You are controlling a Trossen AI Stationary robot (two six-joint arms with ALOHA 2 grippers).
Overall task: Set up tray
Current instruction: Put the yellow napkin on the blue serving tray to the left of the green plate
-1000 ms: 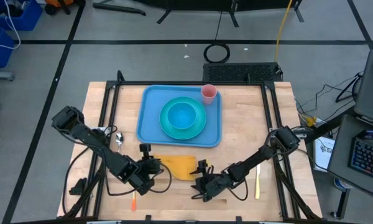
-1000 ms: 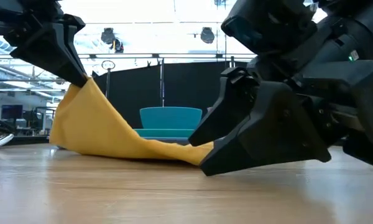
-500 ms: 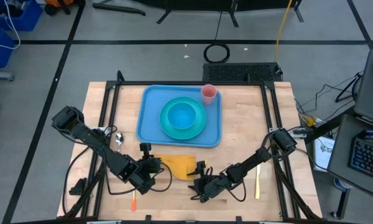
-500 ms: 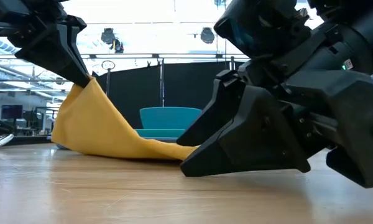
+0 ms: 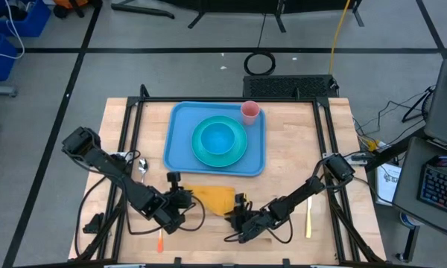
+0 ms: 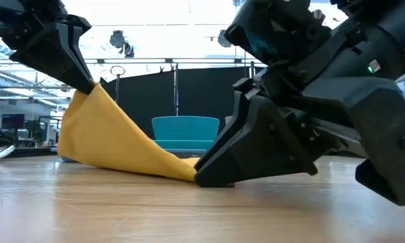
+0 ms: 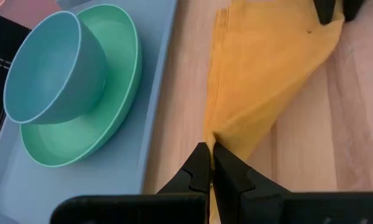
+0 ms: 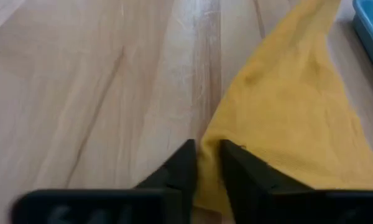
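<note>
While both grippers pinch the yellow napkin (image 5: 214, 198) | left gripper (image 7: 209, 163), right gripper (image 8: 206, 163) | wooden table (image 5: 298, 141) | tray (image 5: 180, 123) behind | dark room backdrop

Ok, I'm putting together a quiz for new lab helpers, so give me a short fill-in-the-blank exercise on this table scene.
1. Both grippers pinch the same yellow ____, the left gripper at one corner and the right gripper at another.
2. On the light-blue tray, a bowl sits on a round ____.
3. The pink cup stands in a ____ of the tray.

Missing words: napkin; plate; corner
</note>
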